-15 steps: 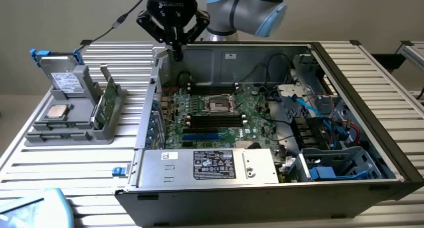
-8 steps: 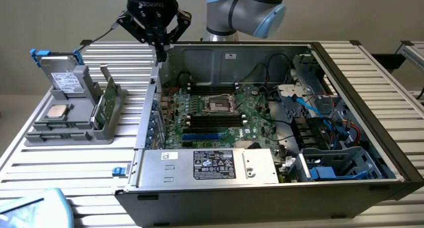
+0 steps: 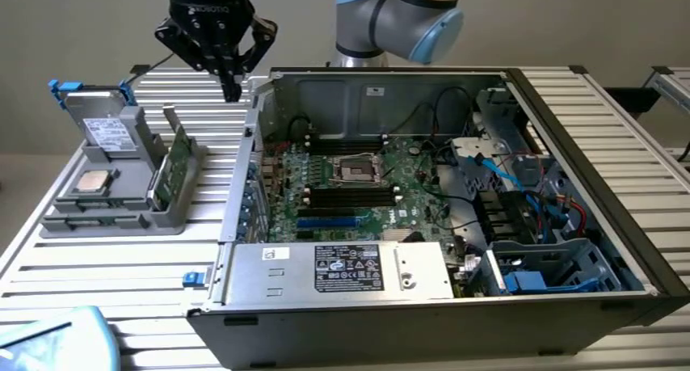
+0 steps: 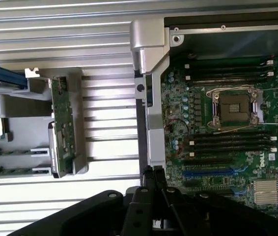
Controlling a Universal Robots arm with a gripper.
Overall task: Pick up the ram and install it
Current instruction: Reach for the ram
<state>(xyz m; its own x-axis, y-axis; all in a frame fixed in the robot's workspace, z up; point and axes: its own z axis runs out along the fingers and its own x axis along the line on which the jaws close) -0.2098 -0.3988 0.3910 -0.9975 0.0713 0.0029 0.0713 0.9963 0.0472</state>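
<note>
Pinched together, the gripper (image 3: 231, 94) hangs by the computer case's (image 3: 334, 104) far corner, motherboard (image 3: 399, 193) inside, near the grey holder (image 3: 161, 216) cradling the ram (image 4: 16, 171).

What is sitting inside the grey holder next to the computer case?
The grey holder holds a hard drive, a silver processor chip, an upright green card and two ram sticks lying in slots. The holder's wall covers the card's lower edge.

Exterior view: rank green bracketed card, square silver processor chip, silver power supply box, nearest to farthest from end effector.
1. Green bracketed card, below-left of end effector.
2. Square silver processor chip, exterior view's left.
3. Silver power supply box, case front.
</note>
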